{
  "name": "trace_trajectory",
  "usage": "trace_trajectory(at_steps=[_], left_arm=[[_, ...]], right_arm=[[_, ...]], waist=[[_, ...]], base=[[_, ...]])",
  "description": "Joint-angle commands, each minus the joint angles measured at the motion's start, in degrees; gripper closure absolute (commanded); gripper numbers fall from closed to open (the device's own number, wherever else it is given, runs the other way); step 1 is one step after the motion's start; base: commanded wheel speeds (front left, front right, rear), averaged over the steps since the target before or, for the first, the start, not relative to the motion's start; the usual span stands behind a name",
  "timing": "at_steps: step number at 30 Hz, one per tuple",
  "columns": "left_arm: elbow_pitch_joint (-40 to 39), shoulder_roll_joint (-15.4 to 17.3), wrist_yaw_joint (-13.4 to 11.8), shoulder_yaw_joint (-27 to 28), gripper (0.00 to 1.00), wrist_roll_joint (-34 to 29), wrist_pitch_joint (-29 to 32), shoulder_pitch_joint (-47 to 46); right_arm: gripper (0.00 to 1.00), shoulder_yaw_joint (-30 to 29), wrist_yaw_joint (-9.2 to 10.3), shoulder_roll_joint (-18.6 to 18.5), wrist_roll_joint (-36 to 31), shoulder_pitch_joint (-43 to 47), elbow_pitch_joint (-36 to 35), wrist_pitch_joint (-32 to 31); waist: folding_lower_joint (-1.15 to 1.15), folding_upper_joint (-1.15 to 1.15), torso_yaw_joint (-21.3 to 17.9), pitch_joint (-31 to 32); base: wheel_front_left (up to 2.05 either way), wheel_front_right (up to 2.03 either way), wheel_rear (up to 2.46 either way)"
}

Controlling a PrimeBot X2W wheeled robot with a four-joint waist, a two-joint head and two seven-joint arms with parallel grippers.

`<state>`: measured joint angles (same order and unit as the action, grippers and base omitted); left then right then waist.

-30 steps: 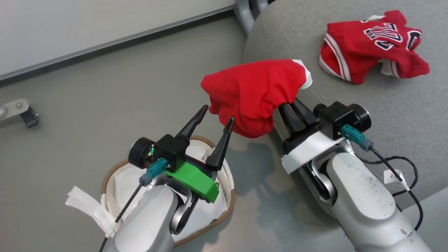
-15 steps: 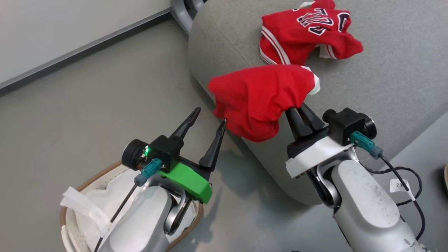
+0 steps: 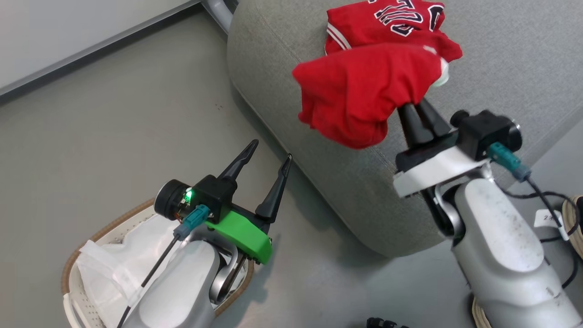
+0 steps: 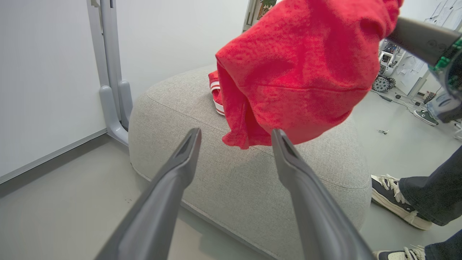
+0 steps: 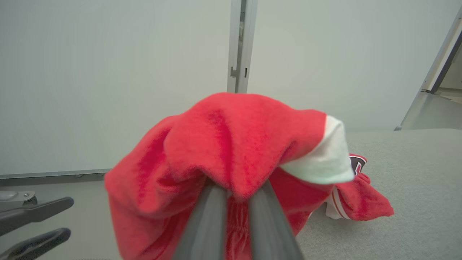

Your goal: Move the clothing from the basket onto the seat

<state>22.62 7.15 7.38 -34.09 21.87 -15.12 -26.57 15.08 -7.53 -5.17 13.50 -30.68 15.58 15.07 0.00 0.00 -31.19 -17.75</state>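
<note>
The right gripper point(image 3: 415, 119) has its 2 fingers pressed almost together on a fold of the plain red garment point(image 3: 360, 91), which hangs bunched in the air above the near rounded corner of the seat point(image 3: 501, 54) without resting on it. The jersey point(image 3: 387, 16) already lies on the seat just beyond, and the basket point(image 3: 75, 300) sits on the floor well apart, with the white cloth sheet point(image 3: 114, 269) in it. The left gripper point(image 3: 272, 150) has its fingers spread wide with nothing between them, and it hovers over the floor between basket and seat. The step in hand looks like setting down the 2nd garment, probably the last of the task. To do it well, the right arm should carry the bundle further in over the flat top, since cloth let go at the curved corner could slide to the floor. It should then lower until the drooping hem touches the fabric, and only then part the fingers. Soft knit may cling to the fingertips, so a slow straight lift away is safer than a sideways pull. Landing beside the jersey or partly on it should both serve. The left arm is best kept where it is, clear of the hanging cloth.
</note>
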Motion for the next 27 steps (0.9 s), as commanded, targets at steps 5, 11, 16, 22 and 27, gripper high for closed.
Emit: trace_trajectory(at_steps=[5,11,16,22,27], left_arm=[[0.5,1.2,0.2,-0.3,0.0,-0.5,0.0,-1.5],[0.8,1.8,0.2,-0.9,0.0,-0.5,0.0,-2.9],[0.9,2.4,0.2,-1.4,0.0,-0.7,0.0,-4.1],[1.4,3.2,0.2,-1.4,0.0,-1.2,0.0,-4.9],[1.1,3.8,0.2,-2.1,0.0,-1.6,0.0,-6.3]], right_arm=[[1.0,-3.1,0.08,-3.3,-2.1,-7.8,-0.1,0.1],[1.0,-8.4,0.08,-7.6,-3.6,-16.7,1.7,0.1],[1.0,-12.9,0.08,-11.2,-5.2,-22.0,5.2,0.1],[1.0,-17.5,0.08,-14.0,-7.9,-27.2,9.7,0.1],[1.0,-22.6,0.08,-15.0,-10.4,-29.8,13.8,0.1]], waist=[[0.0,0.0,0.8,-2.9],[0.0,0.0,2.3,-5.8],[0.0,0.0,3.7,-8.2],[0.0,0.0,5.2,-11.7],[0.0,0.0,6.9,-15.1]], base=[[0.0,0.0,0.0],[0.0,0.0,0.0],[0.0,0.0,0.0],[0.0,0.0,0.0],[0.0,0.0,0.0]])
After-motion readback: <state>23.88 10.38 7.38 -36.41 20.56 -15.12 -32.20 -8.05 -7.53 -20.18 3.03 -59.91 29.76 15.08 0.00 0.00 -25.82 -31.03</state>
